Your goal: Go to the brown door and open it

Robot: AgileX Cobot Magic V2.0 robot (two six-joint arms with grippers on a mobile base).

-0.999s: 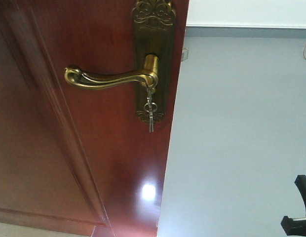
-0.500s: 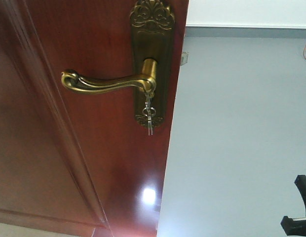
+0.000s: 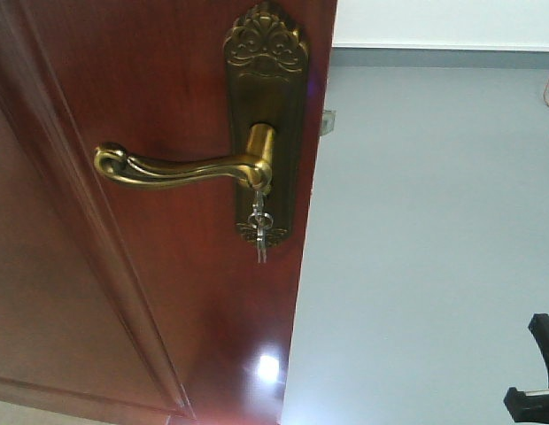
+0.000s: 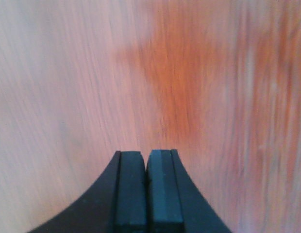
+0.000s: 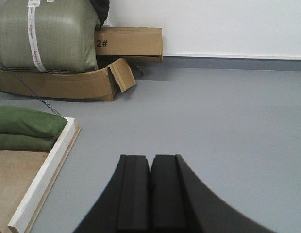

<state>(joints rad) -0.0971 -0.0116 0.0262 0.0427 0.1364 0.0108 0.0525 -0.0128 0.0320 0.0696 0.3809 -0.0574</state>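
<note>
Clearly the brown door (image 3: 150,212) fills the left half of the front-facing view, its glossy reddish panel carrying a bright spot of reflected light low down. On the door's right edge sits an embossed brass backplate (image 3: 264,80), and from it the brass lever handle (image 3: 181,168) reaches leftward across the wood, roughly level, ending in a curled tip. Just below the lever's hub, keys (image 3: 259,232) hang from the lock against the lower part of the backplate. To the right of the door's edge lies open grey floor (image 3: 434,266), with a white wall (image 3: 443,22) and a grey skirting strip beyond it. A black part of the robot shows at the lower right corner, well apart from the door.

In the left wrist view the left gripper (image 4: 146,160) has its two dark pads pressed together with nothing between them, and reddish wood grain, blurred, fills everything ahead of it. Whether the tips touch the wood cannot be told.

In the right wrist view the right gripper (image 5: 151,162) is likewise closed tight and empty, facing out over the grey floor, with no door in sight. Off to its left lie a white-edged wooden board (image 5: 43,179), green sandbags (image 5: 26,127), a large olive sack (image 5: 46,34) and cardboard boxes (image 5: 128,43) against the wall.
</note>
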